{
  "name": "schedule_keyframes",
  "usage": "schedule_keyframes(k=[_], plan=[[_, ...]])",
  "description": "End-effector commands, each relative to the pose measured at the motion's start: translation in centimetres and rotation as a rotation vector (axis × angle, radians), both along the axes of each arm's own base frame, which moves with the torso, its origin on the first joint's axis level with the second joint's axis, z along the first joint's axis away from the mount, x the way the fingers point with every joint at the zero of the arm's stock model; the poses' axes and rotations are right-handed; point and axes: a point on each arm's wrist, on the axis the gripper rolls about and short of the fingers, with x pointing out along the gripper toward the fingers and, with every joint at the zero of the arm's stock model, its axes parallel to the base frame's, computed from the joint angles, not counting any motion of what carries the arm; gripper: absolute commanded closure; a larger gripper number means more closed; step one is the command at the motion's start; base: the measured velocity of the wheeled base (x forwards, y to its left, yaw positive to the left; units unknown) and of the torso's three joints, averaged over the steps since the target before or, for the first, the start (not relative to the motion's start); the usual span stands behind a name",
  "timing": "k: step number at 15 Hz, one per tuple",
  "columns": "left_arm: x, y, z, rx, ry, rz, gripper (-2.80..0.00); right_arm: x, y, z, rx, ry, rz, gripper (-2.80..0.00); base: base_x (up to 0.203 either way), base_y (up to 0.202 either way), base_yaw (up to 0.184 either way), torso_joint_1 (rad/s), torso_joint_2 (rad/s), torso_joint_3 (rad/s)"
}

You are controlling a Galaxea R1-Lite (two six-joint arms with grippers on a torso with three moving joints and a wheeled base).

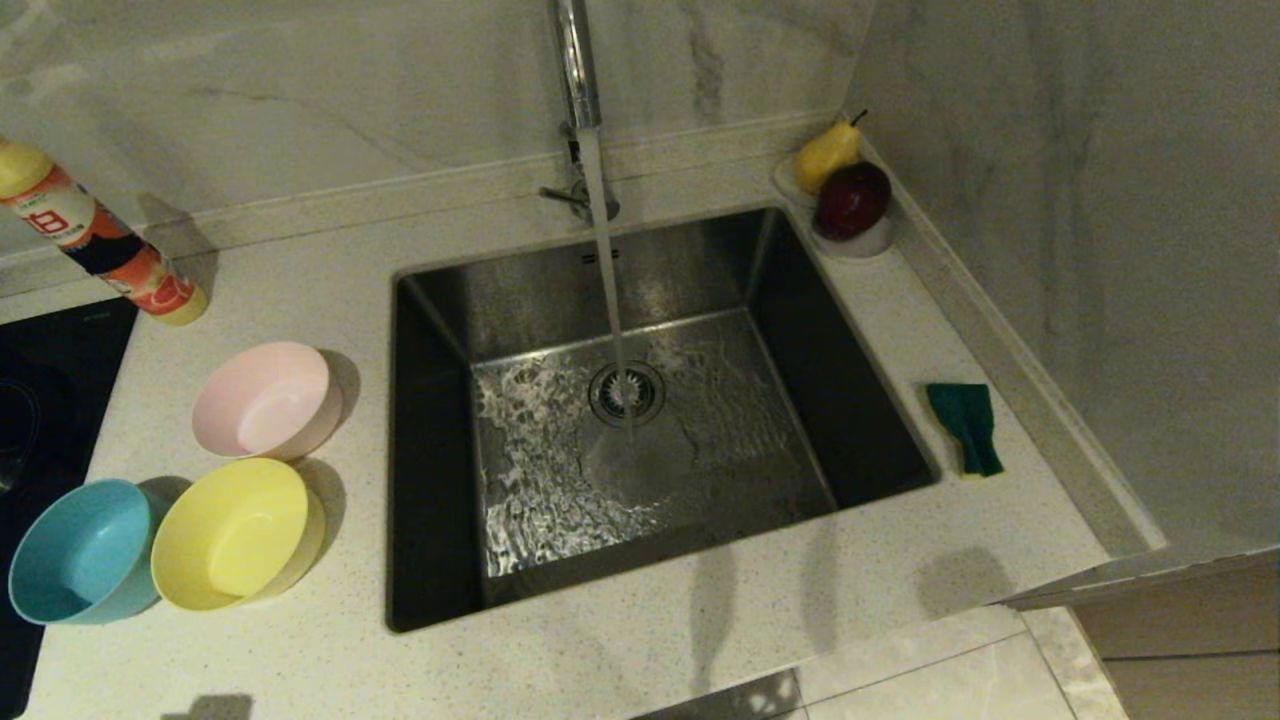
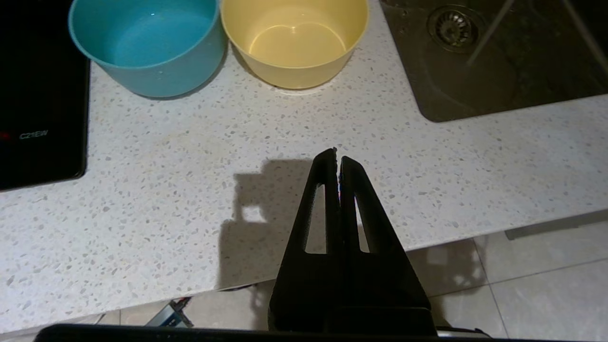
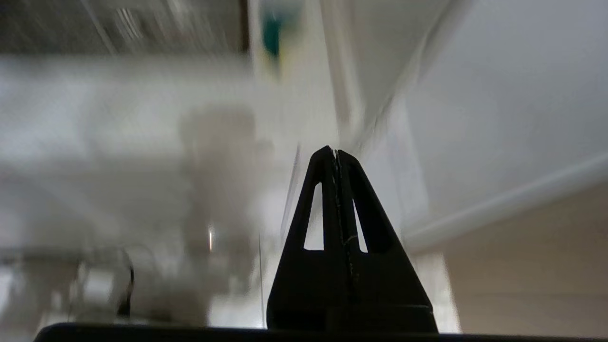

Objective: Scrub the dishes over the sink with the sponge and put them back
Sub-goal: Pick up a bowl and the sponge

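Three bowls stand on the counter left of the sink: a pink one, a yellow one and a blue one. The green-faced sponge lies on the counter right of the basin. Water runs from the faucet onto the drain. Neither gripper appears in the head view. My left gripper is shut and empty over the counter's front edge, with the blue bowl and yellow bowl beyond it. My right gripper is shut and empty; its view is smeared, the sponge far ahead.
A tilted detergent bottle stands at the back left. A black cooktop lies left of the bowls. A white dish with a pear and a dark red apple sits in the back right corner by the wall.
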Motion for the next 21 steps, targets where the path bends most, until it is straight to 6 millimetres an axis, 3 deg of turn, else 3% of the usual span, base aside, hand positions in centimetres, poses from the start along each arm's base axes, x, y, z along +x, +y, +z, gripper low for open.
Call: schedule_keyframes(k=[1, 4, 6, 10, 14, 15, 21], plan=[[0.0, 0.0, 0.0, -0.001, 0.002, 0.002, 0.0, 0.1, 0.3, 4.8, -0.035, -0.01, 0.087, 0.0, 0.0, 0.0, 0.0, 0.0, 0.0, 0.0], [0.0, 0.0, 0.0, -0.001, 0.002, 0.002, 0.0, 2.0, 0.5, 7.5, -0.053, 0.124, 0.153, 0.0, 0.0, 0.0, 0.0, 0.0, 0.0, 0.0], [0.0, 0.0, 0.0, -0.001, 0.003, 0.002, 0.0, 4.3, 0.4, 8.3, -0.042, 0.243, 0.171, 0.0, 0.0, 0.0, 0.0, 0.0, 0.0, 0.0], [0.0, 0.0, 0.0, -0.001, 0.003, 0.001, 0.0, 9.9, 0.2, 8.5, -0.009, 0.468, 0.181, 0.0, 0.0, 0.0, 0.0, 0.0, 0.0, 0.0], [0.0, 0.0, 0.0, -0.001, 0.003, 0.002, 0.0, 13.5, 0.0, 8.7, 0.001, 0.539, 0.154, 0.0, 0.0, 0.0, 0.0, 0.0, 0.0, 0.0], [0.0, 0.0, 0.0, -0.001, 0.002, 0.003, 0.0, 14.1, 0.0, 9.1, -0.006, 0.533, 0.141, -2.8, 0.0, 0.0, 0.0, 0.0, 0.0, 0.0], [0.0, 0.0, 0.0, -0.001, 0.002, 0.002, 0.0, 17.4, 2.1, 7.7, -0.014, 0.666, 0.207, -2.8, 0.0, 0.0, 0.0, 0.0, 0.0, 0.0]])
